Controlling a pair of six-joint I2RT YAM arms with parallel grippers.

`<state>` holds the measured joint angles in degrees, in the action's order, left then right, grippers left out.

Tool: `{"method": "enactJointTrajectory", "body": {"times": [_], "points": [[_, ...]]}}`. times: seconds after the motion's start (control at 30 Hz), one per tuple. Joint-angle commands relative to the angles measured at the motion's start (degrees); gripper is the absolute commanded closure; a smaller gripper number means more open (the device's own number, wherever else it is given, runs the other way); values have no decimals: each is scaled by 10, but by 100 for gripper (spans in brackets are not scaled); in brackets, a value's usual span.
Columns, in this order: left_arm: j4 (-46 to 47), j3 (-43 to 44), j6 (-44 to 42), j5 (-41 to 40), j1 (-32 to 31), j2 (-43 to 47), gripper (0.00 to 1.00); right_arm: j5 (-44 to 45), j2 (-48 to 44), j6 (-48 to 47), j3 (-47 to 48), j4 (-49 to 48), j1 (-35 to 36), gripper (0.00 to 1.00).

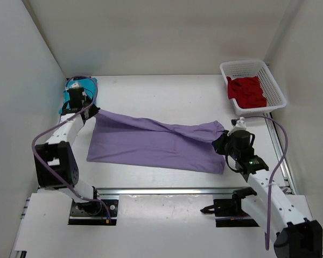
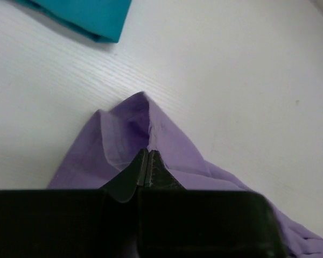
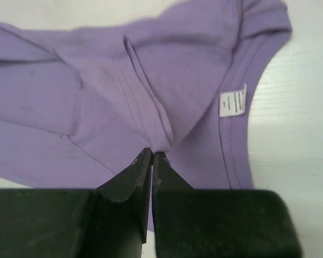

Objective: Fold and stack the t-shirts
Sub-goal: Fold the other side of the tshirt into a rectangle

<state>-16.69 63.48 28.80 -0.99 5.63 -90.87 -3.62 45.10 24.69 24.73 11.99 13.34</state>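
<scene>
The lavender t-shirt (image 1: pixel 156 142) lies stretched across the middle of the table. My left gripper (image 1: pixel 92 111) is shut on its far left corner (image 2: pixel 134 121). My right gripper (image 1: pixel 222 141) is shut on a fold of its right end (image 3: pixel 151 107), near the neck label (image 3: pixel 233 100). The teal t-shirt (image 1: pixel 75 97) lies at the far left behind my left wrist, and its edge shows in the left wrist view (image 2: pixel 91 16). The dark red t-shirt (image 1: pixel 247 92) lies in the basket.
A white mesh basket (image 1: pixel 274 86) stands at the far right corner. White walls close in the table on the left, back and right. A metal rail (image 1: pixel 167 191) runs along the near edge.
</scene>
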Motion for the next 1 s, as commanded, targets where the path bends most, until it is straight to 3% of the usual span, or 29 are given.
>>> {"method": "enactJointTrajectory", "body": {"times": [0.0,0.23,0.47,0.57,0.67,0.73,0.77,0.9,0.97], "points": [[42,-27,15,11,-18,80,100,11,-50,2,18,7,-14,100],[54,-193,32,-3,-4,162,95,-47,-89,68,-37,82,-37,100],[72,-235,89,97,49,105,95,-130,-148,125,-91,98,-109,100],[103,-254,118,124,58,106,92,-121,-164,151,-108,102,-85,99],[148,-278,152,141,61,128,88,-84,-163,159,-104,117,-49,87],[160,-293,170,124,55,176,82,-63,-160,144,-79,123,-35,71],[175,-298,173,104,42,191,77,-38,-153,136,-59,140,-25,70],[167,-290,148,-7,-1,292,72,3,-78,83,5,119,15,82],[142,-274,131,-14,-11,286,74,5,-30,69,28,83,32,98]]}}
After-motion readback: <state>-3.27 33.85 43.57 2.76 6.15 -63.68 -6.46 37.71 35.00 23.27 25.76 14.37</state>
